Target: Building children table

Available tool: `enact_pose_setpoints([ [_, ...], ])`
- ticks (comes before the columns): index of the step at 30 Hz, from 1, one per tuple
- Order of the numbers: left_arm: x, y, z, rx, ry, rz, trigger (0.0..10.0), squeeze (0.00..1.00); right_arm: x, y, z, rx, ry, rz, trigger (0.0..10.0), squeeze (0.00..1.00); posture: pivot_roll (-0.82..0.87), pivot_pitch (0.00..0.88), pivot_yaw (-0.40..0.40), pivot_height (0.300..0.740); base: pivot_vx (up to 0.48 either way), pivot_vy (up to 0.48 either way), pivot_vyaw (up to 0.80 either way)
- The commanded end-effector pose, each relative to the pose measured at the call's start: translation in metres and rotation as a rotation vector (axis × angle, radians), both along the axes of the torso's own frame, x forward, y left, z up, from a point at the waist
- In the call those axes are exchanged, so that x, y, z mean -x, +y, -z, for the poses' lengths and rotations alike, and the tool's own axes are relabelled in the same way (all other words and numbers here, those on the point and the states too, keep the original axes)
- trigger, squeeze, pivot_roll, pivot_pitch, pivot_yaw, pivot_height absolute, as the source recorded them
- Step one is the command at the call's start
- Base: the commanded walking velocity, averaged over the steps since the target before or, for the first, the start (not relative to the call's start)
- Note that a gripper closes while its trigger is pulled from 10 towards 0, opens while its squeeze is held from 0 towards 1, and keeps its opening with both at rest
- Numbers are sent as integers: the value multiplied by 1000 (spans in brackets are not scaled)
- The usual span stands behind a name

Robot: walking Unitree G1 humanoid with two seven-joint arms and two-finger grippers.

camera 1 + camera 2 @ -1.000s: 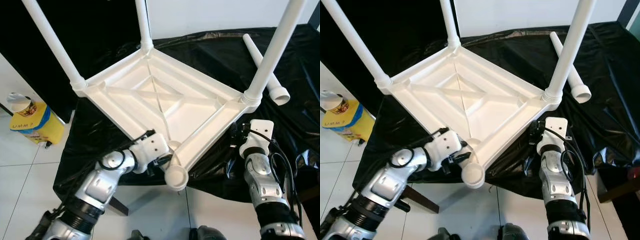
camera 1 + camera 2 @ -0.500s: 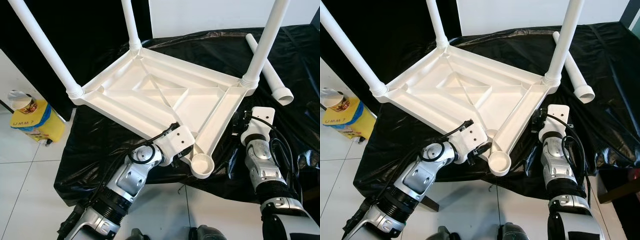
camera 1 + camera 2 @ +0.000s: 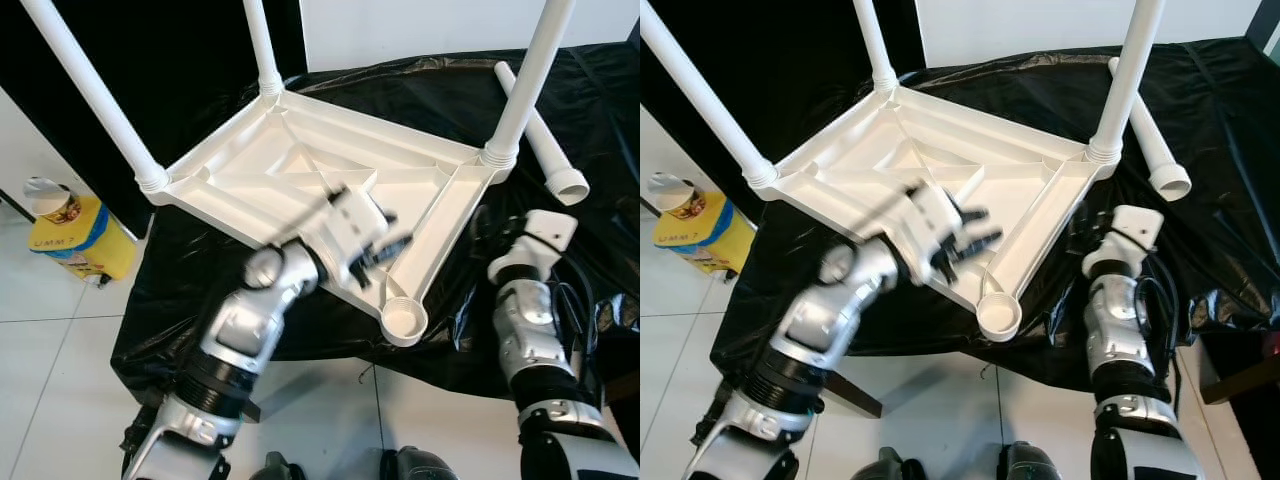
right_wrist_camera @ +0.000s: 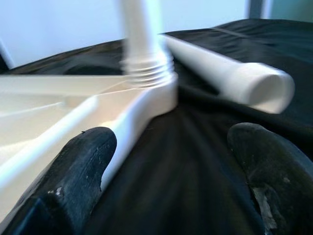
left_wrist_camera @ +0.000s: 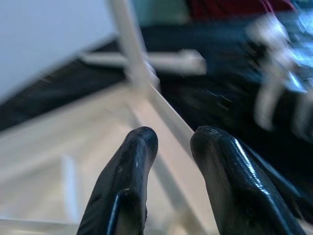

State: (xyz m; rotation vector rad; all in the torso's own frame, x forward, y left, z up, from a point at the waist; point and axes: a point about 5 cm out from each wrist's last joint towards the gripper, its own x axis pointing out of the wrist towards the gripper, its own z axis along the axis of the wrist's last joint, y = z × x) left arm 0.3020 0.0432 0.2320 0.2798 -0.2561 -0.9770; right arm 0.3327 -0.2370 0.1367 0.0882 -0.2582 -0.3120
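The table (image 3: 330,170) lies upside down with three legs fitted; the near corner socket (image 3: 404,322) is empty, so the step is the fourth leg (image 3: 537,128). The left gripper (image 3: 385,245), unclenched and empty, hangs over the underside; the right gripper (image 4: 171,171), spread wide and empty, must reach the leg at the far right corner of the cloth (image 3: 600,200).

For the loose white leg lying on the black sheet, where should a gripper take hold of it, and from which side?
Probably mid-shaft on the loose leg, coming from above with the fingers across its width. It lies flat on the black sheet, a plain narrow tube along most of its length. Its wide open end points toward the right gripper, whose fingers stand open nearby, so that arm seems better placed.
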Motion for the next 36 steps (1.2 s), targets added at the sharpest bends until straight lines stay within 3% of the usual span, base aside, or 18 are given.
enact_pose_setpoints([
  [1,0,4,-6,56,34,8,10000,0,1,-4,3,-35,0,23,10000,0,-32,140,84,740,0,0,0],
  [2,0,7,-18,117,28,19,10000,0,0,-11,0,-47,-10,54,10000,0,-29,148,90,740,0,0,0],
  [4,0,7,-18,117,28,19,10000,0,0,-11,0,-47,-10,54,10000,0,-29,148,90,740,0,0,0],
  [6,7,5,-37,196,8,70,10000,0,-1,-23,-8,-51,-31,108,10000,0,-35,173,102,740,0,0,0],
  [10,18,-2,-48,242,4,158,10000,0,-5,-32,-19,-54,-59,141,10000,0,-64,207,117,740,0,0,0],
  [17,29,-20,-50,281,62,302,10000,0,-16,-43,-52,11,-112,138,10000,0,-135,277,143,740,0,0,0],
  [23,31,-29,-51,292,85,333,10000,0,-25,-48,-73,25,-144,96,10000,0,-147,306,145,740,0,0,0],
  [32,34,-29,-52,311,106,322,10000,0,-37,-47,-87,0,-142,-9,10000,0,-129,319,138,740,0,0,0],
  [33,34,-28,-52,313,109,318,10000,0,-39,-46,-89,-8,-140,-28,9137,0,-125,319,137,740,0,0,0],
  [34,34,-28,-52,313,109,318,10000,0,-39,-46,-89,-8,-140,-28,9137,0,-125,319,137,740,0,0,0],
  [36,35,-28,-52,316,112,312,10000,0,-44,-42,-94,-22,-137,-79,7333,0,-119,322,132,740,0,0,0],
])
